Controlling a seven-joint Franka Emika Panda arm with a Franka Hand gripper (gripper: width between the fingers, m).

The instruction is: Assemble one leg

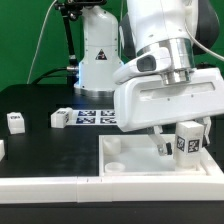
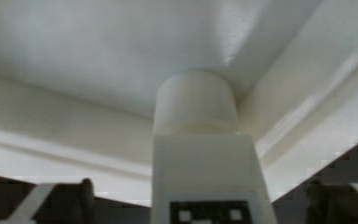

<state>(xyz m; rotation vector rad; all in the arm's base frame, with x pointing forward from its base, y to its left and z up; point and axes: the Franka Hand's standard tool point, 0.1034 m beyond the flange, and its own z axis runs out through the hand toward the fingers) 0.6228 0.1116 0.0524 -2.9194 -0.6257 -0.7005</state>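
A white leg (image 1: 186,141) with a black-and-white tag stands upright between my fingers, over the right part of the big white tray-like piece (image 1: 128,160). My gripper (image 1: 183,138) is open, with one finger on each side of the leg and a gap at each side. In the wrist view the leg (image 2: 206,150) runs away from me with its rounded end toward an inner corner of the tray-like piece (image 2: 87,60). My gripper (image 2: 202,205) straddles the leg there, with dark fingers (image 2: 64,203) clear of it. I cannot tell whether the leg's lower end sits in a socket.
Two more legs (image 1: 15,121) (image 1: 60,117) lie on the black table at the exterior view's left. The marker board (image 1: 97,117) lies to the right of them near the arm's base. A round socket (image 1: 113,165) shows at the tray-like piece's left corner. A long white bar (image 1: 40,184) lies along the front.
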